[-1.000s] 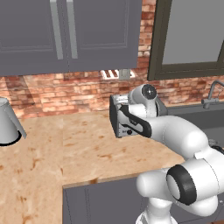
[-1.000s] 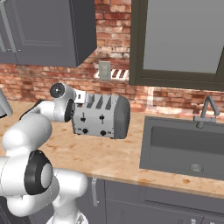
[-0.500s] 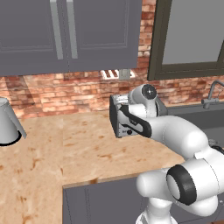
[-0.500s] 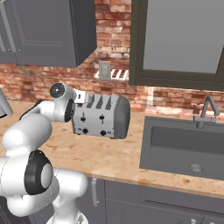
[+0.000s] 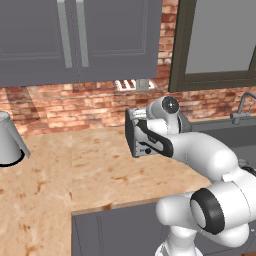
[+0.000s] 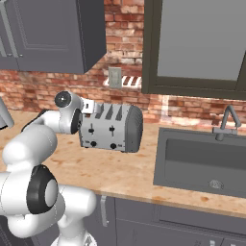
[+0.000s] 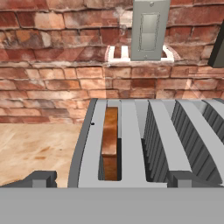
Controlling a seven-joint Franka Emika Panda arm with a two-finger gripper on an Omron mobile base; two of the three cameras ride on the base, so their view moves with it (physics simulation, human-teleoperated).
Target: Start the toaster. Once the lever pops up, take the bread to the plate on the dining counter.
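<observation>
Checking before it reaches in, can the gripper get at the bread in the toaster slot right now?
Probably yes: the open gripper hangs above the toaster, and the bread stands in the slot with nothing over it.

Bare counter [image 6: 120, 170] in front of toaster [image 6: 113, 129]. Brick wall [image 7: 57, 65] close behind, upper cabinets [image 5: 75, 40] overhead, sink [image 6: 202, 161] to right. Bread [image 7: 110, 140] fills one slot; neighbouring slot [image 7: 153, 144] free.

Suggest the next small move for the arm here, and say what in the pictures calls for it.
Probably hold the open gripper still above the toaster and wait for the lever to pop up. The bread already sits in a slot, the left lever looks pressed down on the front, and the hand hangs above the toaster's top, its fingertips apart and touching nothing, so the toaster appears already started.
</observation>
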